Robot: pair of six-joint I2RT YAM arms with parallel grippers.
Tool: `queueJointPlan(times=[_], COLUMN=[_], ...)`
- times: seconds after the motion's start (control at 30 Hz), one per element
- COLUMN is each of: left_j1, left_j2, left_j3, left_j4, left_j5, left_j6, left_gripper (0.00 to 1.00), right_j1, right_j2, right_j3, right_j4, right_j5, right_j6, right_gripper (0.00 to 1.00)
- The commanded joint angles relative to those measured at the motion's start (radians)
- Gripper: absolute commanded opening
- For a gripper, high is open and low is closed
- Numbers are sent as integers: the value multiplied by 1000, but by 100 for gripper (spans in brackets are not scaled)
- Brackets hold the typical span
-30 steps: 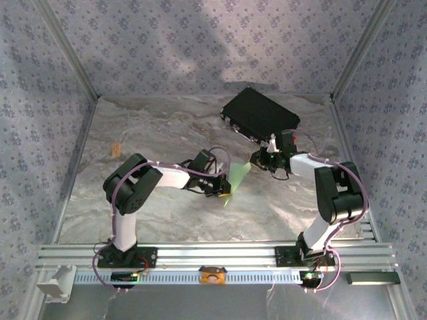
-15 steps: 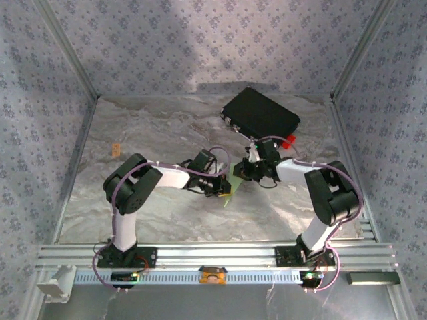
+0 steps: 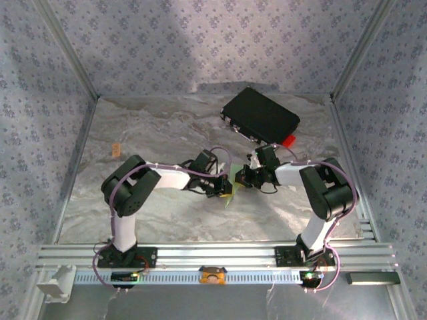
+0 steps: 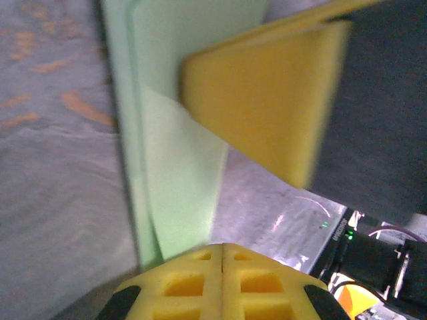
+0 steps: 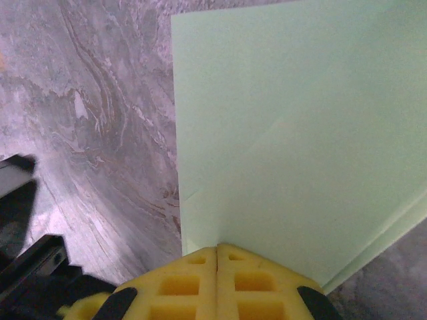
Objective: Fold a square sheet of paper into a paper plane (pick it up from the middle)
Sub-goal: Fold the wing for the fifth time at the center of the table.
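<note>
Near the middle of the marbled grey bench (image 3: pixel 153 133), the two arms meet tip to tip over the sheet of paper (image 3: pixel 229 197), a thin pale green piece of which a small sliver shows between and just below them in the top view. The left claw (image 3: pixel 224 189) has its yellow fingers pressed together, and in its wrist view the paper's lower edge runs down into their tips, so it is pinching the sheet. The right claw (image 3: pixel 239 178) is likewise pressed together, its seam closed on the near edge of the paper (image 5: pixel 293 133) in its own wrist view. The sheet is held up off the bench rather than lying flat on it. It is already creased: faint fold lines cross its face, a second layer peeks out along one edge, and a folded flap shows from the left wrist. One yellow finger (image 4: pixel 267 100) of the right claw lies against the paper's upper part there. Behind the arms, a black case (image 3: pixel 260 115) sits at the back of the bench, just right of centre, with a small red tab (image 3: pixel 287 141) just beside its near corner.
</note>
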Motion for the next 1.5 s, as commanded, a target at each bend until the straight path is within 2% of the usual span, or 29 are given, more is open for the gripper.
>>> queueJointPlan(times=[0.0,0.1,0.23,0.33,0.63,1.47], left_j1=[-11,-19,-42,-45,-34,-22], left_j2=[-73,-67,-27,4,39,-107], left_j3=[19,34,86,101,42,-162], left_j4=[-10,-6,-104,-156,-139,-129], left_j5=[4,44,65,49,9,-30], left_j6=[23,26,77,88,77,53], left_gripper=[5,6,6,5,3,3], right_j1=[-9,-8,-10,-10,-14,-33], right_j2=[28,32,27,23,18,18], right_j3=[-20,-22,-23,-25,-30,-34], right_j4=[-15,-15,-20,-21,-24,-46], right_j5=[42,40,44,44,50,58], right_j6=[5,4,1,-1,-4,-25], right_gripper=[5,5,5,5,5,5])
